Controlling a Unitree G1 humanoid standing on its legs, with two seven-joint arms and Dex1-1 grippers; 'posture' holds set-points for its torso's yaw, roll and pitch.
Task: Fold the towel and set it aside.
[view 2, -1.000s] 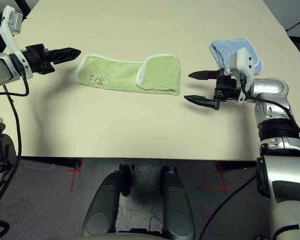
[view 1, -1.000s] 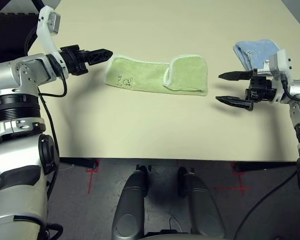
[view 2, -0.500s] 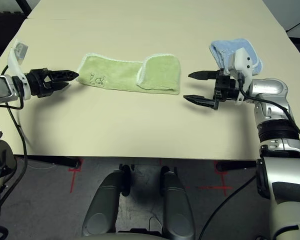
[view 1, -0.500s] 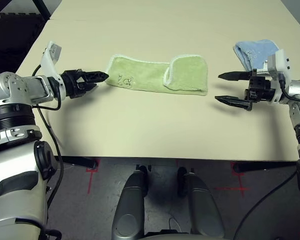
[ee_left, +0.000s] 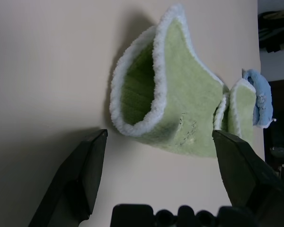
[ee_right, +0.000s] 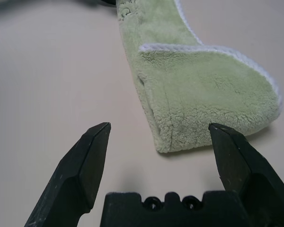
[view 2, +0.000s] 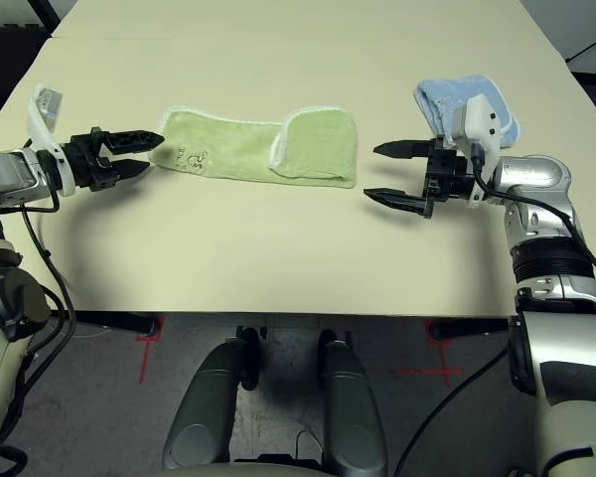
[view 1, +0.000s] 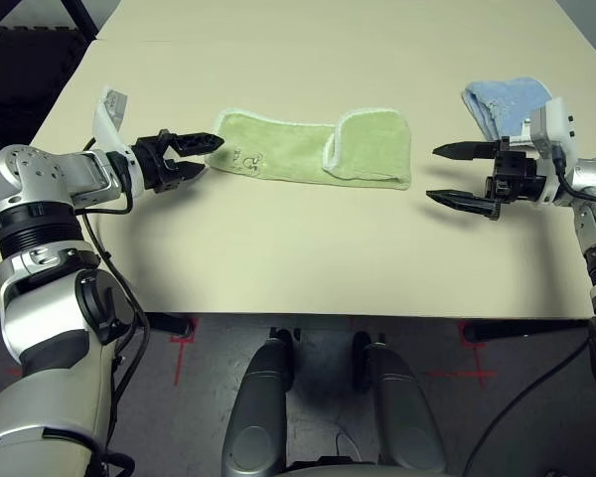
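While the towel [view 1: 313, 149] lies flat on the table [view 1: 298, 258], upper centre of frame, its right end is folded over on itself. Left gripper [view 1: 197, 155] sits just off the towel's left edge, fingers apart, nothing held. Right gripper [view 1: 459, 175] is near the folded right end, jaws wide, empty. Blue towel [view 1: 505, 102] behind it, upper right.

Left end effector [view 1: 201, 155] jaws apart, level; right end effector [view 1: 455, 175] likewise, facing inward.
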